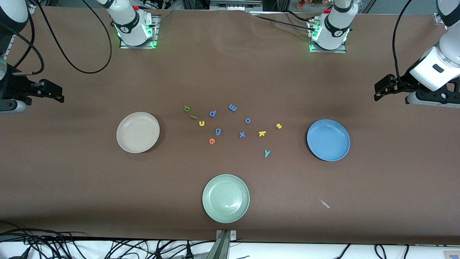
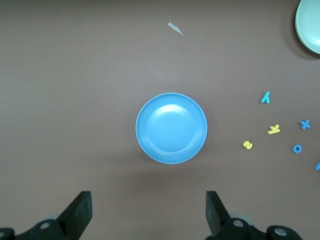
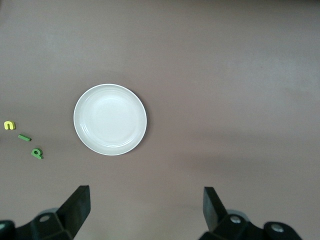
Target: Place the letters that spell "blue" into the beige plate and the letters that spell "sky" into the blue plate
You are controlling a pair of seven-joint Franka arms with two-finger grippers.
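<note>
Currently, front view: beige plate [image 1: 138,132] toward the right arm's end of the tabletop [image 1: 230,72], blue plate [image 1: 328,140] toward the left arm's end, both bare. Between them lie the loose letters: green b [image 1: 186,108], green l [image 1: 193,117], yellow u [image 1: 201,123], orange e [image 1: 212,141]; yellow s [image 1: 279,126], yellow k [image 1: 262,133], teal y [image 1: 266,153]. Blue decoys p [image 1: 212,113], m [image 1: 233,107], o [image 1: 247,120], g [image 1: 217,131] and x [image 1: 242,135] sit among them. A pale green plate [image 1: 225,198] lies nearest the camera. Right gripper [image 1: 54,94] and left gripper [image 1: 381,90] hang at the table's 2 ends, waiting.

Left wrist view: left gripper [image 2: 148,212], jaws spread wide, empty, over the tabletop just beside the blue plate [image 2: 171,128]. Risk: s [image 2: 247,145], k [image 2: 273,129] and x [image 2: 305,124] lie close together, so a wide descent could nudge a neighbour.

Right wrist view: right gripper [image 3: 146,210], jaws wide apart, empty, near the beige plate [image 3: 110,119]. Risk: u [image 3: 9,125], l [image 3: 24,137] and b [image 3: 37,153] crowd together; the thin l looks likely to slip or tilt when pinched, and yellow u could be mistaken for a "sky" letter.
</note>
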